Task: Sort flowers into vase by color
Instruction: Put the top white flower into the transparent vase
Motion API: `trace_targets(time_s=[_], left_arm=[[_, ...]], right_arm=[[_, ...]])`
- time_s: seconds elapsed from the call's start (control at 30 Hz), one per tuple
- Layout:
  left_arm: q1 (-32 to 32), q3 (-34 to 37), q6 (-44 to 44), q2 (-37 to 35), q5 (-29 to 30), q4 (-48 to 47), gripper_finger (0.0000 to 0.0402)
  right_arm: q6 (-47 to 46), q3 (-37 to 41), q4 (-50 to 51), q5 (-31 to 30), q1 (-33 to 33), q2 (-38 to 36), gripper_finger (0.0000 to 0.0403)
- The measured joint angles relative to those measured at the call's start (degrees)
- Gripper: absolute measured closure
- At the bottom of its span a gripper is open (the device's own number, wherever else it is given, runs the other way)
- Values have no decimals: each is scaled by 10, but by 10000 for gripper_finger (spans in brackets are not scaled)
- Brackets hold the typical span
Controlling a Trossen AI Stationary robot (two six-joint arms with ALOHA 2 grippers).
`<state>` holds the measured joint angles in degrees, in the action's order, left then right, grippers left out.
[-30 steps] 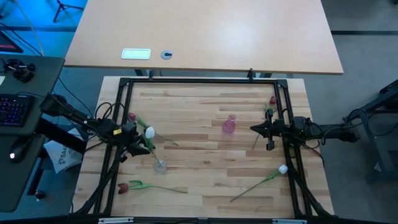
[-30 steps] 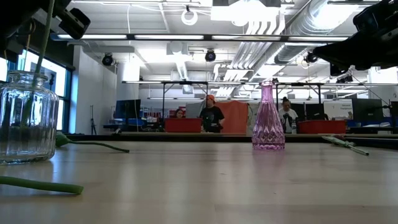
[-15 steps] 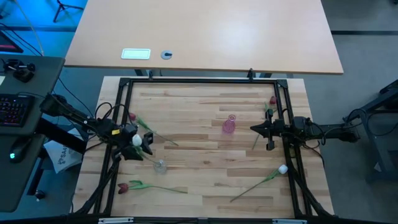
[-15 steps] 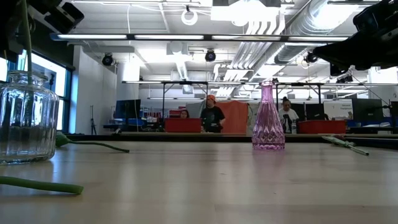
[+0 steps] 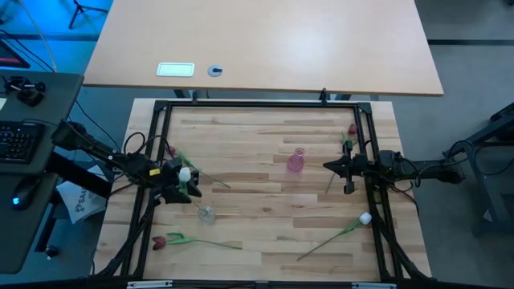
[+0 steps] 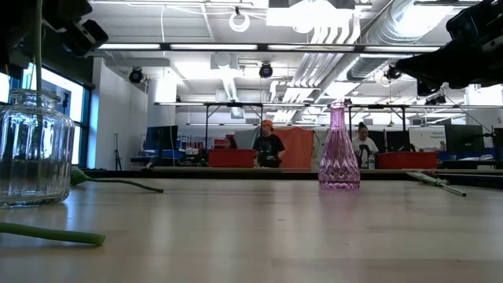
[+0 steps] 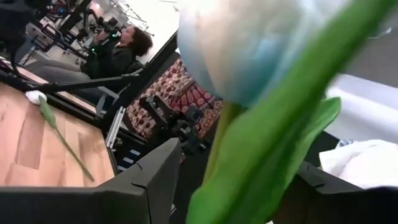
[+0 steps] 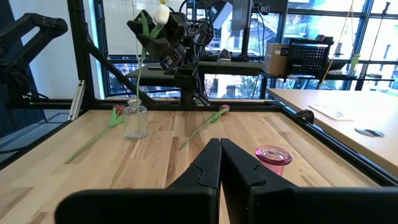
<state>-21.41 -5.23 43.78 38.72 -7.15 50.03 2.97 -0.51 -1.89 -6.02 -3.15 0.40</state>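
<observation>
A white tulip (image 8: 161, 12) stands leaning with its stem's lower end inside the clear glass vase (image 5: 206, 213) at the table's left. Its head (image 5: 185, 172) is level with my left gripper (image 5: 181, 183), whose fingers stand apart on either side of the stem just under the head. The pink vase (image 5: 295, 161) stands right of the middle, with nothing in it. My right gripper (image 8: 221, 146) hangs shut over the table's right side, pointing level toward the left, holding nothing. My left gripper has its fingers on either side of the white tulip's stem (image 7: 217, 168), just below the head, coming at it level from the table's left. A dark gap shows beside one finger (image 7: 155, 180). A leaf hides the other, so I cannot tell whether it touches.
A red tulip (image 5: 158, 241) lies near the front left, another red one (image 5: 169, 150) at the left behind my left gripper. A white tulip (image 5: 365, 217) lies at the front right, and a red one (image 5: 352, 130) at the far right. A black frame (image 5: 257, 103) rims the table.
My left gripper has rolled about its own pointing line while staying in place. The white tulip's stem, which slanted into the clear vase, still leans about as much. Its head swung toward the table's left and then part of the way back.
</observation>
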Motion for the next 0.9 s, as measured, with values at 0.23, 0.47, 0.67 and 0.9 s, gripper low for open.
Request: trace_targets(time_s=[0.23, 0.47, 0.67, 0.9], left_arm=[[0, -1, -14, -1, -8, 6, 179], [0, -4, -3, -1, 17, 6, 63], [0, -39, -54, -2, 9, 5, 8], [0, -64, -84, -17, -42, 3, 15]], right_arm=[[0, 0, 0, 0, 0, 0, 402], [0, 0, 0, 0, 0, 0, 402], [0, 0, 0, 0, 0, 0, 402], [0, 0, 0, 0, 0, 0, 402]])
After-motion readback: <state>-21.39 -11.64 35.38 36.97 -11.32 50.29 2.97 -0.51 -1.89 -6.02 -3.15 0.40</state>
